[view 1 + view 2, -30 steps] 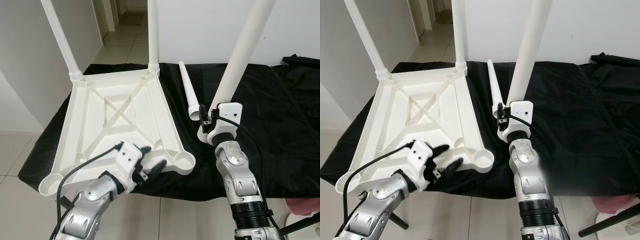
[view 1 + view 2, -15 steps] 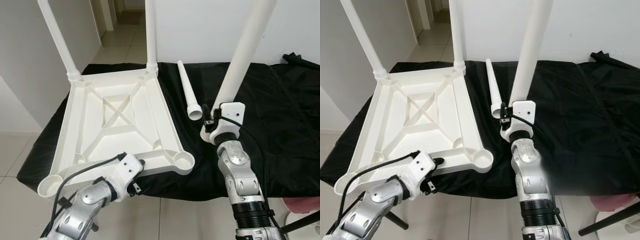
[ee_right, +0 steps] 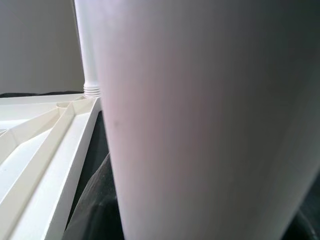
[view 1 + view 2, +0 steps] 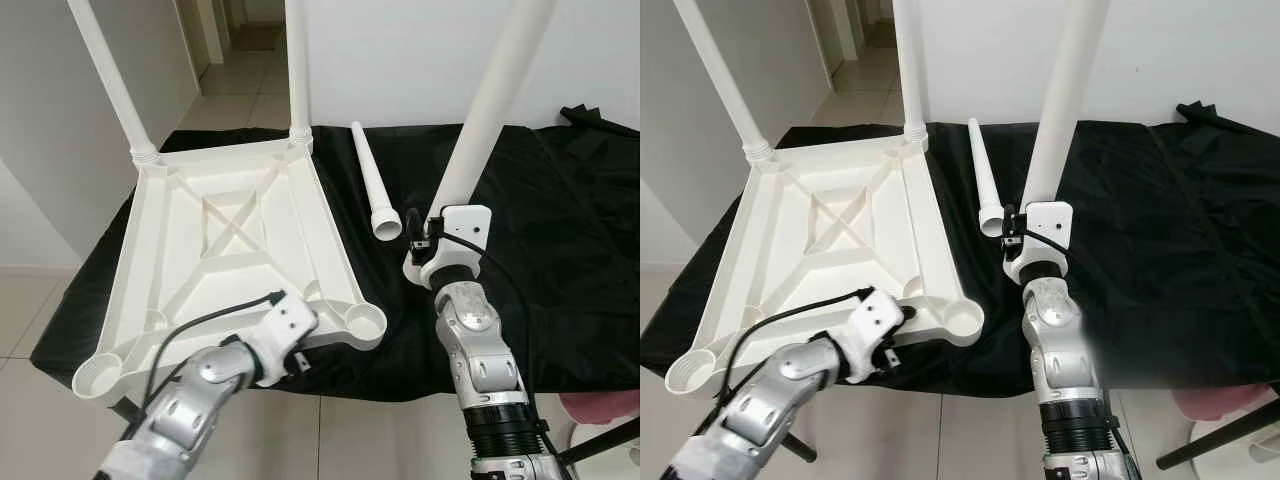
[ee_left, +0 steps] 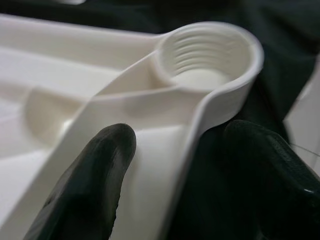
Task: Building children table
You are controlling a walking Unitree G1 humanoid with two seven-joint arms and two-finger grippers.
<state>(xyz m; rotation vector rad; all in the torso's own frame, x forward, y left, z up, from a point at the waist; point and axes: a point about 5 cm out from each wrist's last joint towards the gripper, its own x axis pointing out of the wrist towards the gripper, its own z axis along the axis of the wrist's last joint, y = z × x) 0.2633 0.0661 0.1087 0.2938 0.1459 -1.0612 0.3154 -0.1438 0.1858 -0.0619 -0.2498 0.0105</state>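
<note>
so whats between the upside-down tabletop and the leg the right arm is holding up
A loose white leg lies there on the black cloth, beside the tabletop and left of the held leg; the left eye view shows it.

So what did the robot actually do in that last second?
The left gripper closed in from open air onto the near rim of the upturned white tabletop, its fingers now straddling that edge beside the empty threaded socket. The right gripper kept holding its white table leg upright. The two screwed-in legs and the loose leg on the black cloth stayed put.
</note>
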